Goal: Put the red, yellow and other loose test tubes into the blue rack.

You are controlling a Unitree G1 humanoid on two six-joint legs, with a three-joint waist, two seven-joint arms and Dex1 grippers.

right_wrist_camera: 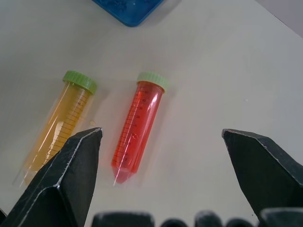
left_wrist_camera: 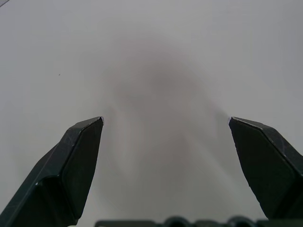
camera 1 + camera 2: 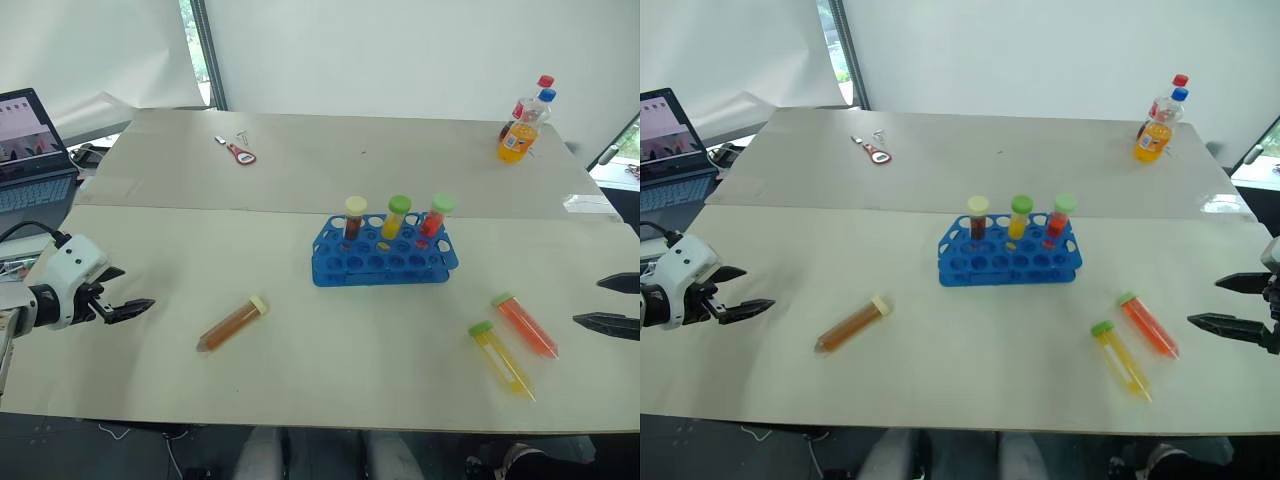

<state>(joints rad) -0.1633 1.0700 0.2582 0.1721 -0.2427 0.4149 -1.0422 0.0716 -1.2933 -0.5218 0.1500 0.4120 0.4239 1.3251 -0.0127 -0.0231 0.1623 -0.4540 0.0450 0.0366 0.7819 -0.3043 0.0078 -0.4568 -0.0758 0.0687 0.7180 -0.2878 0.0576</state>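
Observation:
The blue rack stands mid-table with three capped tubes upright in its back row. A brown tube with a cream cap lies left of the rack. To the rack's right lie a red tube and a yellow tube, both green-capped. My right gripper is open just right of that pair. In the right wrist view the red tube lies between its fingers and the yellow tube beside one finger. My left gripper is open at the table's left edge, well apart from the brown tube.
A laptop sits at the far left. Two drink bottles stand at the back right, and a small red-handled tool lies at the back left. A seam crosses the table behind the rack.

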